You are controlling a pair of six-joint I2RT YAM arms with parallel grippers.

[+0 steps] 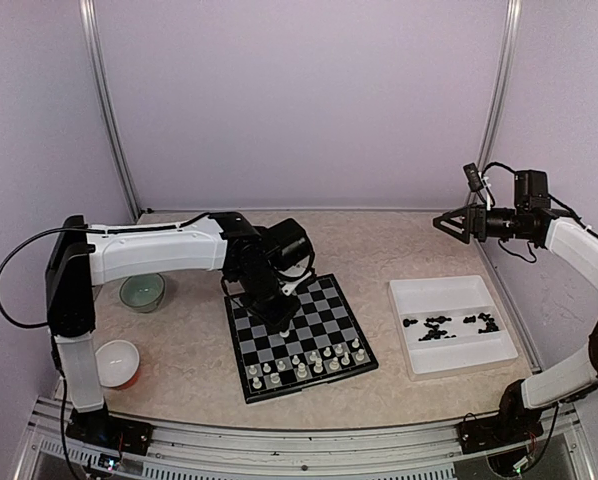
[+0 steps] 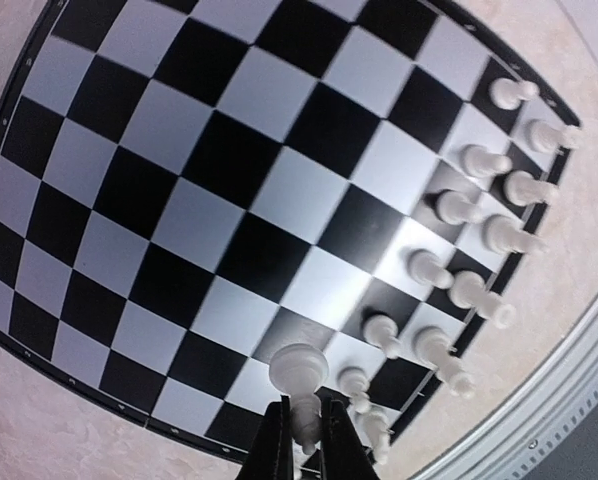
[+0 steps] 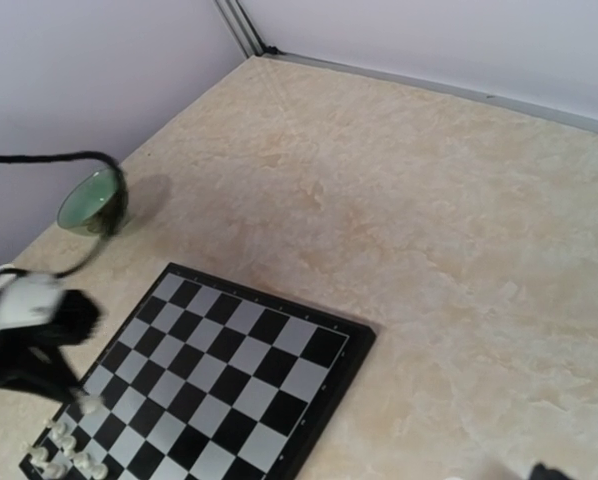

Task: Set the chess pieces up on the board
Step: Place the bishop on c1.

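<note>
The board (image 1: 324,305) lies at the table's middle, with several cream-white chess pieces (image 1: 309,365) standing in its two near rows. My left gripper (image 1: 282,322) hangs over the board's left-centre, shut on a white piece. In the left wrist view that white piece (image 2: 299,372) sits pinched between the black fingers (image 2: 276,435), base toward the board (image 2: 229,160), beside the standing white pieces (image 2: 469,215). Black pieces (image 1: 449,325) lie loose in the white tray (image 1: 449,285). My right gripper (image 1: 451,226) hovers high at the right, open and holding nothing.
A green bowl (image 1: 142,292) and a white bowl (image 1: 118,362) sit left of the board. The right wrist view shows the board (image 3: 229,370), the green bowl (image 3: 89,200) and the left arm (image 3: 29,330). Walls enclose three sides.
</note>
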